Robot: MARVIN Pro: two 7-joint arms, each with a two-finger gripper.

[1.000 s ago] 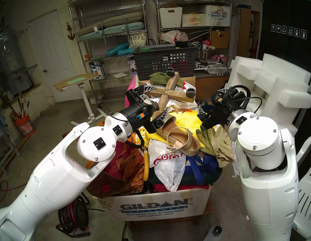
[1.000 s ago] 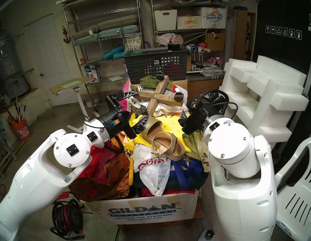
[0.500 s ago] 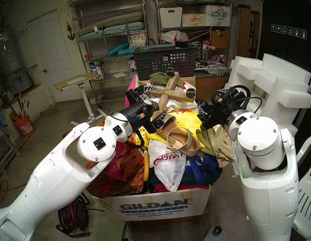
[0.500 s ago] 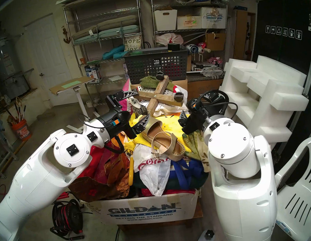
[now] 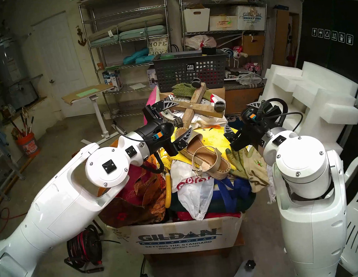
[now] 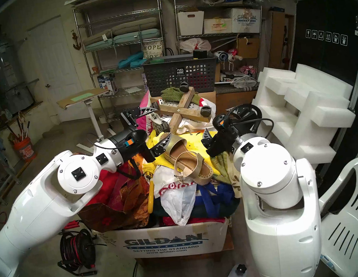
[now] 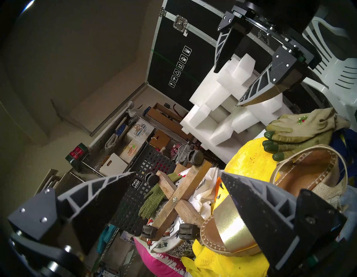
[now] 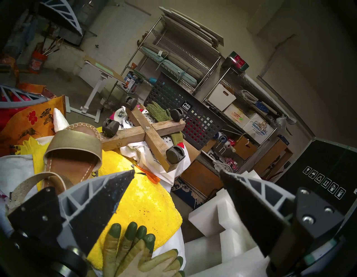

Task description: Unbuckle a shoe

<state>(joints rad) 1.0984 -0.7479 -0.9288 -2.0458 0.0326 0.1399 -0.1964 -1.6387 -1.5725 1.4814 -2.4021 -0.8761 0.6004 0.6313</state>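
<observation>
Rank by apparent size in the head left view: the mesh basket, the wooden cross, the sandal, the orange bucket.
1. Mesh basket
2. Wooden cross and sandal: look alike in span, and the sandal lies nearer the camera, so unranked
3. Orange bucket

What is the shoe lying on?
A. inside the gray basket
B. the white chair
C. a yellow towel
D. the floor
C. The shoe lies on top of the pile, on the yellow towel, with no gripper holding it.
</observation>
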